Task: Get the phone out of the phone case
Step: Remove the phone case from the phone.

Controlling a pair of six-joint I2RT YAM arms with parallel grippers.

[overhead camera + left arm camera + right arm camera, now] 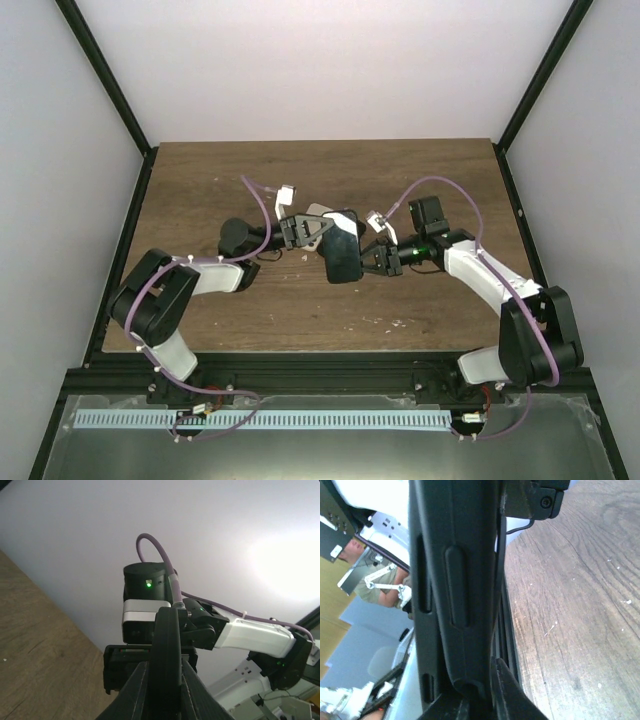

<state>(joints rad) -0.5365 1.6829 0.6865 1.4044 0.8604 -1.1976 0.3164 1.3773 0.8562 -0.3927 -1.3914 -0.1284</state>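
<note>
The black phone case [342, 256] with the phone in it is held in the air above the middle of the wooden table [420, 180], between both arms. My left gripper [328, 232] is shut on its upper left end. My right gripper [366, 262] is shut on its right edge. In the left wrist view the case [167, 650] stands edge-on between my left gripper's [165, 692] fingers. In the right wrist view the case edge [457, 585] with its button bumps fills the middle, gripped by my right gripper [480, 702]. I cannot tell the phone apart from the case.
The right arm's wrist and camera [145, 605] sit just behind the case in the left wrist view. Black frame posts [110, 90] stand at the table's back corners. A beige thing lies on the wood [580, 605] below the case.
</note>
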